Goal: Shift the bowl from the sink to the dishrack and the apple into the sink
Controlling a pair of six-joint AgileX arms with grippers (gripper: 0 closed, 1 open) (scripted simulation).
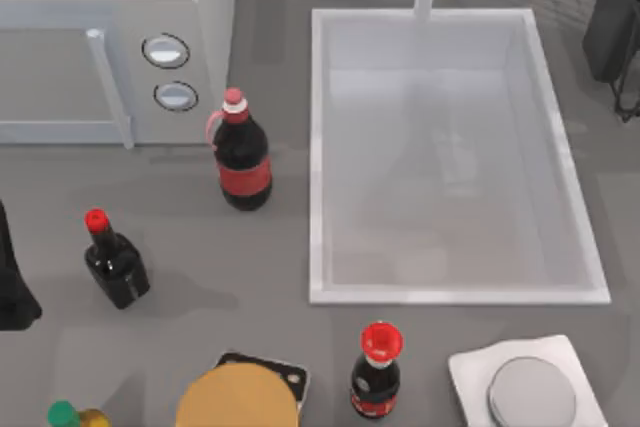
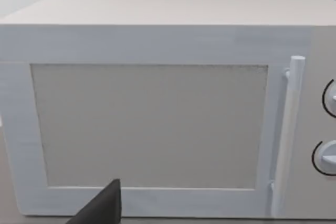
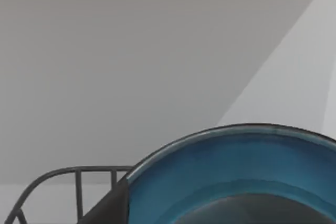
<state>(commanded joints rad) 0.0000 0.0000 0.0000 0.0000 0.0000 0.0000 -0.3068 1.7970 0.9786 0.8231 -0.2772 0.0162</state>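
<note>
glossy blue bowl (image 3: pixel 236 182), dark wire dishrack (image 3: pixel 79 182), smooth white sink (image 1: pixel 450 294).

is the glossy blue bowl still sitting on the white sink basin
Apart. In the top view the sink holds nothing, while the right wrist view shows the bowl beside the dark wire dishrack.

Matte black left arm (image 1: pixel 15 287), black right arm (image 1: pixel 612 17), angular dark casings

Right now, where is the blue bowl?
The bowl is out of the sink: the right wrist view has it close under that camera, beside the wire dishrack, which sits at the table's far right.
</note>
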